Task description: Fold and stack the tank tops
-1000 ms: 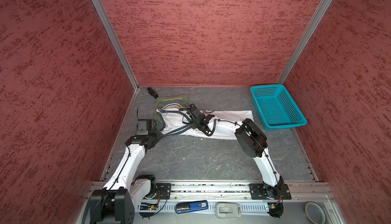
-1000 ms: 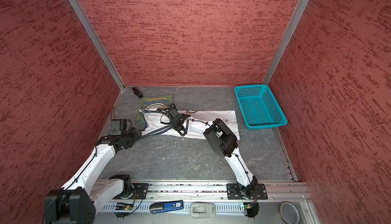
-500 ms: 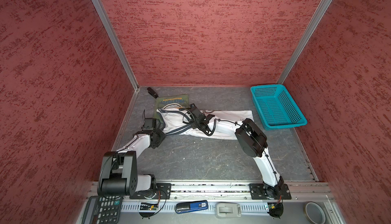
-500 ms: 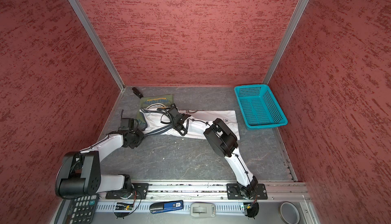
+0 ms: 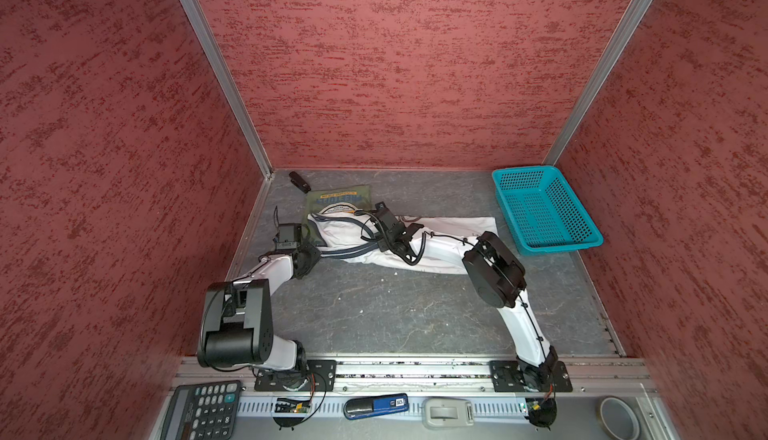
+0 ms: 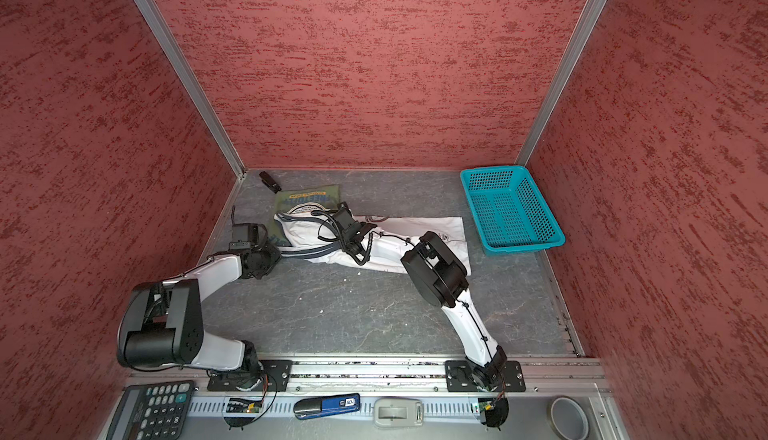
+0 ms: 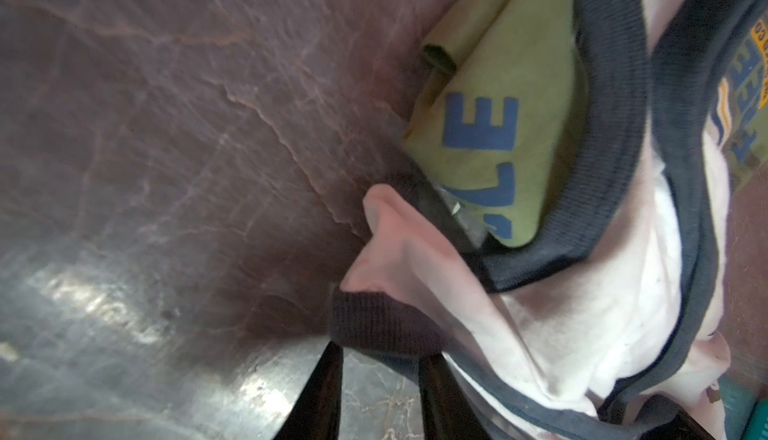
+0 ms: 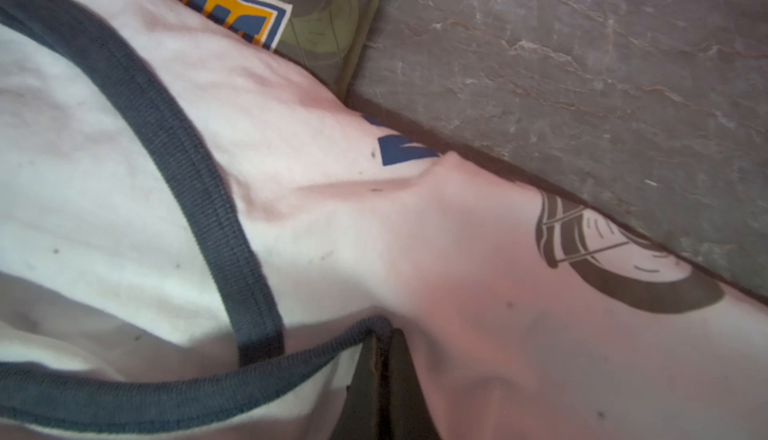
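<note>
The white tank top (image 5: pixel 453 226) (image 6: pixel 419 226) lies spread across the back of the table. Its left end overlaps the folded olive tank top (image 5: pixel 338 199) (image 6: pixel 307 197). My right gripper (image 8: pixel 380 334) (image 5: pixel 380 226) is shut on the white top's grey trim (image 8: pixel 316 359) near its middle. My left gripper (image 7: pixel 382 350) (image 5: pixel 316 246) is at the white top's left strap end (image 7: pixel 382 325). Its jaws stand apart with bare table between them. The strap's grey band lies across the fingertips and hides them. Olive cloth with blue letters (image 7: pixel 498 105) shows under the white cloth (image 7: pixel 623 292).
A turquoise mesh basket (image 5: pixel 552 246) (image 6: pixel 519 246) stands at the back right. A small black object (image 5: pixel 300 181) lies in the back left corner. Along the front rail lie a calculator (image 5: pixel 203 411), a blue device (image 5: pixel 376 406), a grey device (image 5: pixel 446 413) and a tape roll (image 5: pixel 619 417). Red walls close three sides.
My left arm has folded down and reached in to the white top's left strap, and its jaws have narrowed. The right arm has stayed still, but the cloth's left strap has shifted towards the back.
</note>
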Robot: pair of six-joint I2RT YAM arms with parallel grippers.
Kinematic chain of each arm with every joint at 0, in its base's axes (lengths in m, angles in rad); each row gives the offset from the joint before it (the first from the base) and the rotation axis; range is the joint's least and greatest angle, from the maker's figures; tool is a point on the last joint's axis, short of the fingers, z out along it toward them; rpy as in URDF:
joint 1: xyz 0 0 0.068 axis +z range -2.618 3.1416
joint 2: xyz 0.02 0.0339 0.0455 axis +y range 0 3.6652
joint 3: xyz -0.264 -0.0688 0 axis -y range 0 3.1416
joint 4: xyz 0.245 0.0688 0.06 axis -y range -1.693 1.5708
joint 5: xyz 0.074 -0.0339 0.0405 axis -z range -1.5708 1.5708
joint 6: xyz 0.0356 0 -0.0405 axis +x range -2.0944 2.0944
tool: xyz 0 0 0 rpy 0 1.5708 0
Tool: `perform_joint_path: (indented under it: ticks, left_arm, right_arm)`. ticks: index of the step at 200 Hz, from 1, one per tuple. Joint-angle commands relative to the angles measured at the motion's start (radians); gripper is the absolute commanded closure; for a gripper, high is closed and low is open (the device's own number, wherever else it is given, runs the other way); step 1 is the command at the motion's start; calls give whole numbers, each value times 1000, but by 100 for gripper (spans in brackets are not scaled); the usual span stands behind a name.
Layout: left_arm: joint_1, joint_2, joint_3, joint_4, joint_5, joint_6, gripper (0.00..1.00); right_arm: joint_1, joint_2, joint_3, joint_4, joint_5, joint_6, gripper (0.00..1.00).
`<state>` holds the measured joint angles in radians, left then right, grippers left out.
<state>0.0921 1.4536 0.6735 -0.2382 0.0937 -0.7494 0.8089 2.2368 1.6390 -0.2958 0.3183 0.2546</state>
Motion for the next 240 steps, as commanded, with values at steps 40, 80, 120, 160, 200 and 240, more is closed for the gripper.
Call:
perform_joint_path:
  ticks: [40, 80, 120, 160, 200, 240]
  left_arm:
    - [9, 58, 72, -8, -52, 54, 66]
    - [3, 85, 107, -5, -56, 59, 67]
    - [2, 93, 146, -74, -80, 61, 84]
    - [-2, 10, 137, -230, -94, 66, 96]
    - [57, -96, 47, -302, -4, 90, 99]
    - [132, -88, 29, -309, 55, 117, 99]
  right_arm:
    - [-11, 1, -5, 13, 5, 14, 95]
    - [-11, 6, -8, 11, 7, 17, 95]
    - [-10, -1, -11, 12, 6, 17, 95]
    - [-5, -25, -27, 34, -36, 5, 91]
    - [9, -22, -24, 37, -47, -9, 88]
    - [16, -1, 9, 25, -68, -15, 84]
